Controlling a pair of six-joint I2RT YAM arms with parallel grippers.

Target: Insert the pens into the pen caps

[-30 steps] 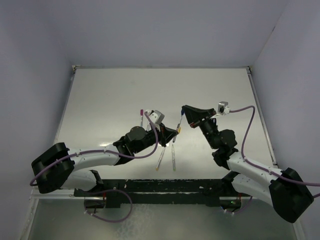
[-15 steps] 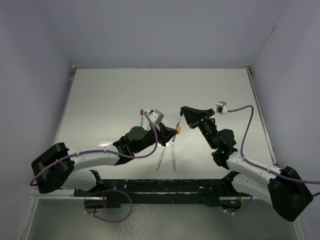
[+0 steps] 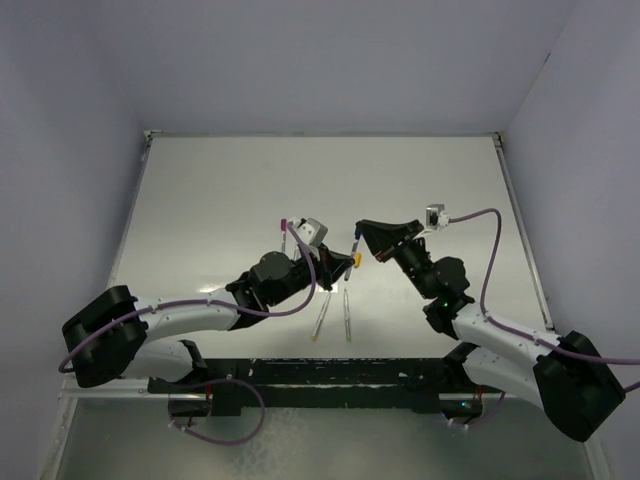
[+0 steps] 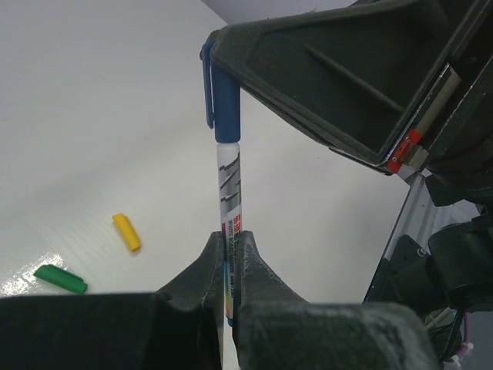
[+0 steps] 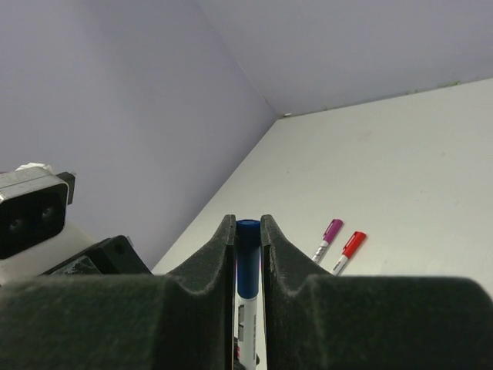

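Midair above the desk (image 4: 92,116), my left end effector (image 4: 229,254) clamped the pen (image 4: 229,185) while my right end effector (image 5: 247,229) pinched its blue cap (image 4: 226,108), apparently mid-capping; next I needed a straight push home.
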